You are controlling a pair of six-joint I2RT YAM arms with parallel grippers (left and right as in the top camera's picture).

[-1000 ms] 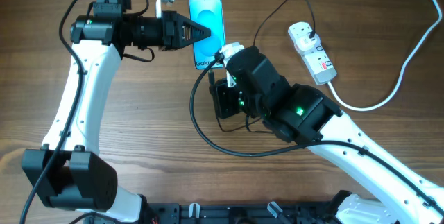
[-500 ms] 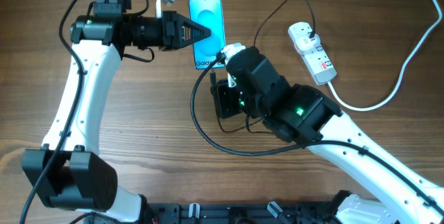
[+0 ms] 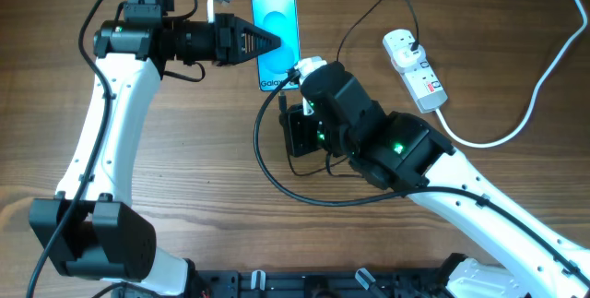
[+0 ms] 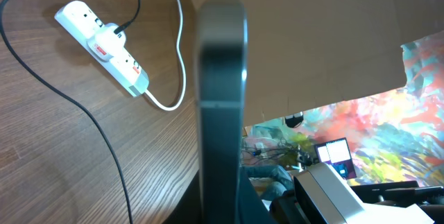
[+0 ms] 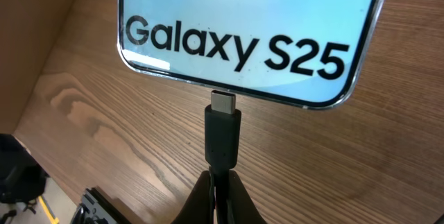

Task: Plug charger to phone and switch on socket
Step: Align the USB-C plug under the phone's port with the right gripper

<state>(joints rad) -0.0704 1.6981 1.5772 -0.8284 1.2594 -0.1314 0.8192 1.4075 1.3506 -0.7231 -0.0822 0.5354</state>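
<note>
— Where is the slim rectangular phone (image 3: 277, 35) with the cyan screen?

— Held up above the far middle of the brown wooden bench (image 3: 184, 169), with its lettered short edge facing near. The left pincer (image 3: 265, 41) reaches in from the left and looks clamped on the phone's long side. The left wrist view shows the slab edge-on, dead centre.

— And the thin black charger (image 5: 223, 137)?

— The right pincer (image 5: 220, 186) is pressed together on the black plug body just behind the tip. The tip meets the port on the phone's near edge and is lined up. Its metal shell is in plain view, so I judge it at the mouth, not pushed home.

— So how far along is the task?

— The phone is steadied and the plug is gripped and aligned. What is left is to seat the plug, then flip a switch on the long white plastic socket (image 3: 415, 69). That lies right of the phone, well apart. Its red-marked switches are too small to read as on or off.

— Is there room to move?

— The push runs straight toward far, and the left pincer only braces from the side, so that line looks open. The charger's slack loops on the bench near the right pincer and could drag. Bare wood lies between that pincer and the socket. The thick white cord (image 4: 182, 50) trails off right, clear of the switches. No bench edge shows close to the phone
</note>
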